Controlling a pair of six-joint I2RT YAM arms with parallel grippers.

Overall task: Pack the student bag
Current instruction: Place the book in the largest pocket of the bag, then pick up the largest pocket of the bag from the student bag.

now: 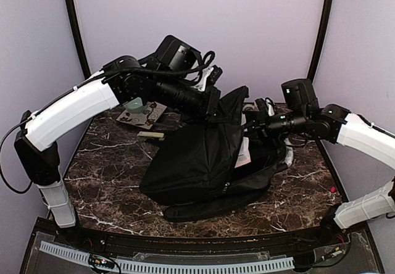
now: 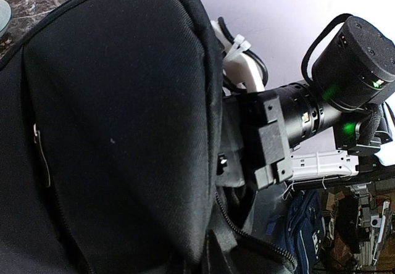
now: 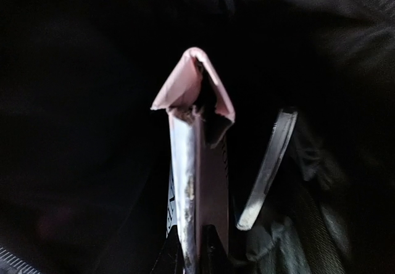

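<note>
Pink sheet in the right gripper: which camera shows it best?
Right wrist view. The pink sheet stands edge-on, mid-frame, pinched by the right gripper inside the dark bag. Top external shows only the gripper at the bag's mouth; left wrist shows none of it.

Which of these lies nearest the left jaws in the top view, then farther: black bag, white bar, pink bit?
1. Black bag: centre, its top in the jaws of the left gripper.
2. White bar: back left.
3. Pink bit: far right.
</note>
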